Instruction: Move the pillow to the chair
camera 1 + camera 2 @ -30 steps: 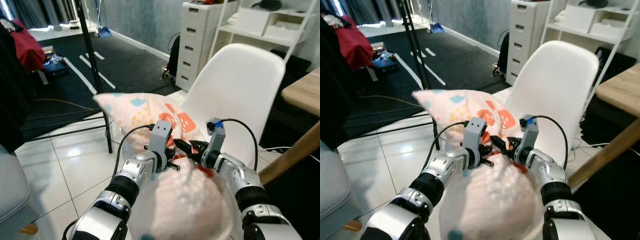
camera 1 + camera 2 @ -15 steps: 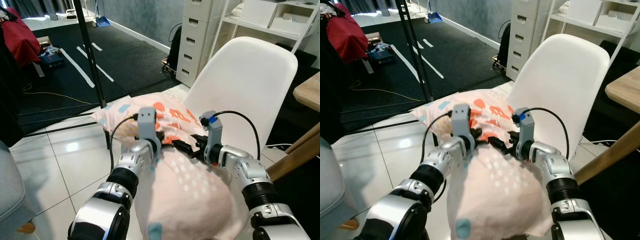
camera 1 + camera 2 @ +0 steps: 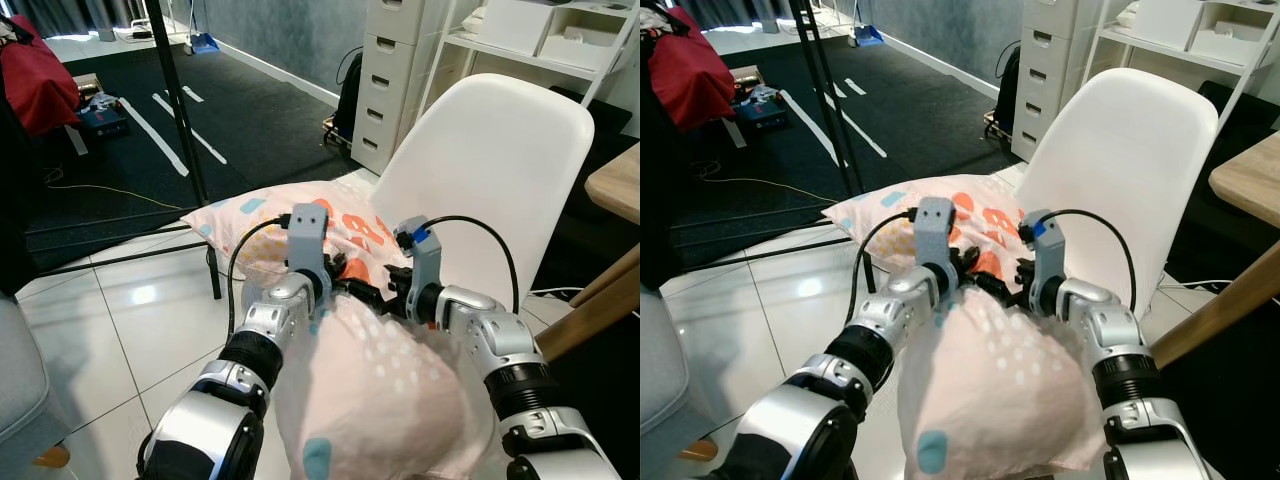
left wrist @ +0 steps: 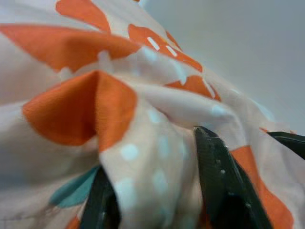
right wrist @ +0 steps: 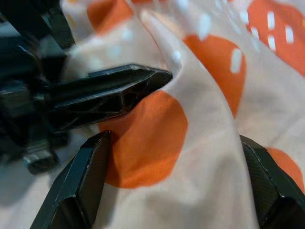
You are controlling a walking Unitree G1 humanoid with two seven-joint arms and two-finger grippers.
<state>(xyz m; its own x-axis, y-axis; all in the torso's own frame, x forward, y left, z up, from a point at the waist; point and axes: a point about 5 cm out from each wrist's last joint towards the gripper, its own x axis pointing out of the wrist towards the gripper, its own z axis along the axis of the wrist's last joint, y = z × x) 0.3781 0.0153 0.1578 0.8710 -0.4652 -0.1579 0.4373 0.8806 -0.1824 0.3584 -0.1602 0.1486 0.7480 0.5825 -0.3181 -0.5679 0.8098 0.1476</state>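
The pillow [image 3: 370,390] is pale pink with orange and teal patches and white dots. My left gripper holds it up in front of me, and its far end [image 3: 255,215] reaches toward the seat of the white shell chair [image 3: 490,160]. My left gripper [image 3: 338,272] is shut on a bunched fold of the fabric; in the left wrist view its fingers [image 4: 224,186] pinch that fold. Just to its right, my right gripper [image 3: 375,297] is open around the same bunch, with cloth between its fingers [image 5: 78,186]. The pillow hides the chair seat.
A wooden table [image 3: 615,185] and its slanted leg stand at the right. Behind the chair are a white drawer unit [image 3: 395,70] and shelves [image 3: 520,40]. A black stand pole [image 3: 185,130] rises at the left, with a grey seat [image 3: 20,380] at the near left.
The view has come nearer to the chair. The left gripper keeps its hold; it has shifted slightly toward the right one, and the pillow's far end sits a little lower by the seat.
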